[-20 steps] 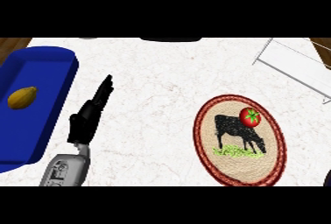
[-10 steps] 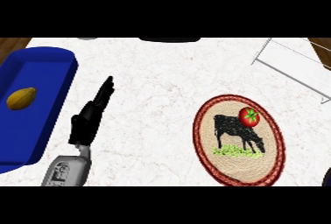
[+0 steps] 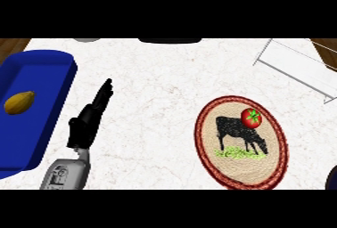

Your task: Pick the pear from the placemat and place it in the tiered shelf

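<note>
White marbled counter [image 3: 164, 71] with wood showing at its far corners, blue tray [image 3: 39, 84] at the left edge, oval woven placemat [image 3: 242, 176] with a cow picture at lower right, white wire shelf [image 3: 296, 69] at upper right, possibly a dark dish [image 3: 170, 40] at the far edge

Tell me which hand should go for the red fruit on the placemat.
Probably the right: the red fruit, placemat and wire shelf all lie on the counter's right side. The left hand rests open at far left, beside the blue tray. The right hand is out of view, so this is a judgement.
</note>
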